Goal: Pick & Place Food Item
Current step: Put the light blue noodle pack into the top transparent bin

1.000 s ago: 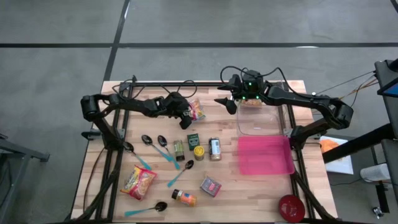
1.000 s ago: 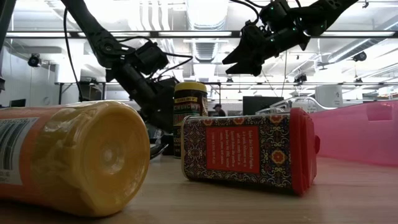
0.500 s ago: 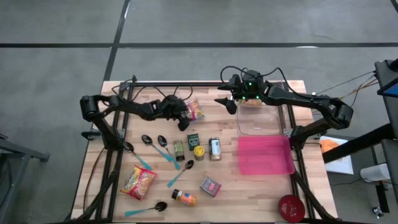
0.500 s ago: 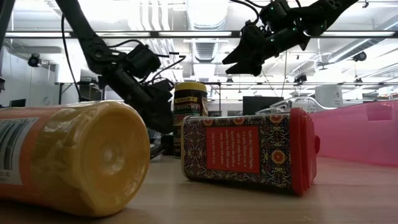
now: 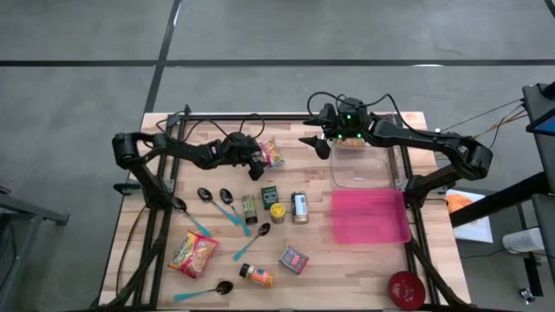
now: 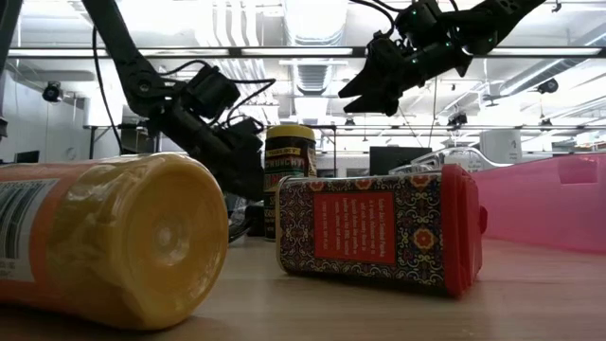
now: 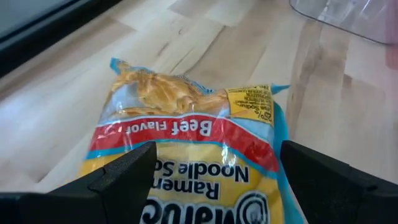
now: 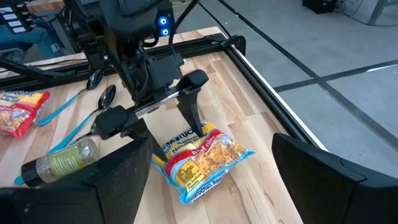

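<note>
From above, you see the left hand (image 5: 260,161) spread wide over the ramen noodle packet (image 5: 273,153), which lies flat at the far middle of the counter (image 5: 364,260). Your right hand (image 5: 319,143) hangs just beside the clear bin (image 5: 360,165), its fingers apart and holding nothing; the pink tray (image 5: 368,217) sits nearer, touching that bin.

At counter level, the left hand (image 6: 241,161) is low behind the yellow-capped bottle (image 6: 114,242) and the patterned red-lidded tin (image 6: 379,227), while the right hand (image 6: 374,90) is raised well above them.

Through your left wrist camera, the packet (image 7: 186,155) fills the space between the two dark fingers (image 7: 124,174), which stand at its sides; you cannot tell whether they touch it.

Your right wrist camera shows the left hand (image 8: 165,121) straddling the packet (image 8: 202,155), one finger tip down on it, spoons (image 8: 102,99) close by.
</note>
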